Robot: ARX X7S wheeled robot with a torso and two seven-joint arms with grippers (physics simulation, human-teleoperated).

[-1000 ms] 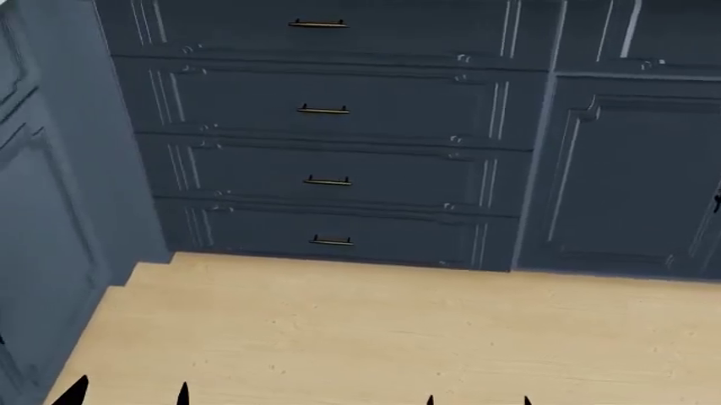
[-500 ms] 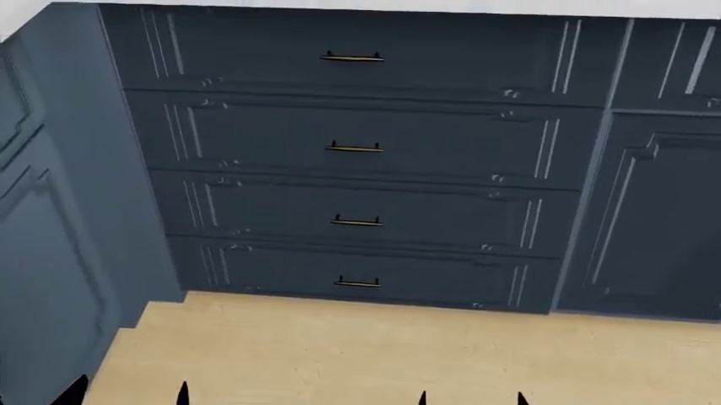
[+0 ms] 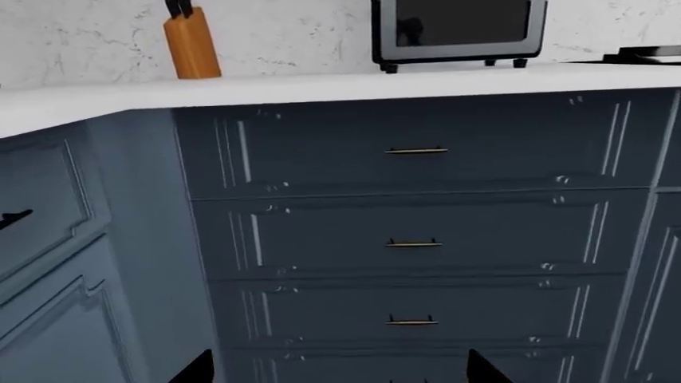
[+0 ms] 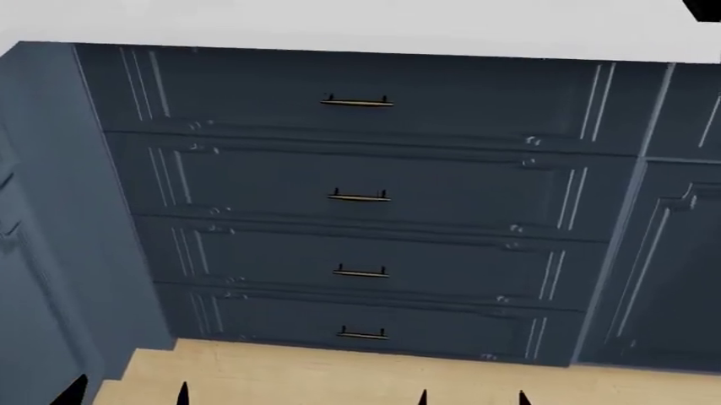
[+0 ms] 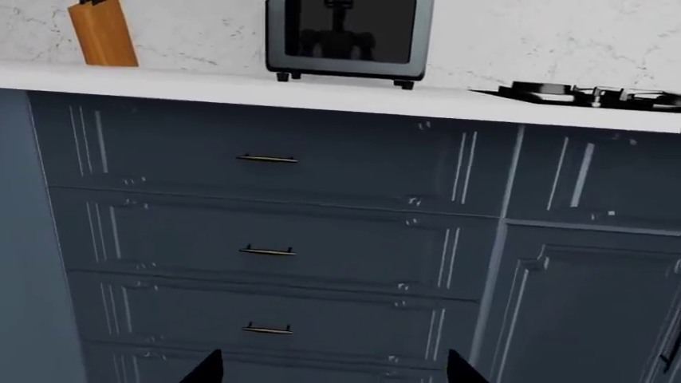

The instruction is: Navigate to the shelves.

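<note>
Compared with the earlier head frames, the dark blue drawer bank (image 4: 360, 211) sits lower in the picture, the white countertop edge (image 4: 360, 29) now fills the top, and less of the light wood floor (image 4: 338, 375) shows.

Head view: four stacked drawers are visible, each with one slim brass bar handle (image 4: 358, 103). A panelled cabinet door (image 4: 676, 270) stands to the right. Only black fingertip points show at the bottom edge: two for the left gripper (image 4: 127, 395) and two for the right gripper (image 4: 471, 398). Both pairs stand apart, holding and touching nothing.

Left wrist view: the two left fingertips (image 3: 194, 369) are spread, nothing between them. On the countertop stand one orange wooden knife block (image 3: 191, 48) and one grey toaster oven with a dark glass door (image 3: 458, 30).

Right wrist view: the right fingertips (image 5: 202, 369) are likewise spread and empty. One black cooktop (image 5: 580, 94) lies beside the oven.

No writing is legible. The shelves are the drawer bank ahead.
</note>
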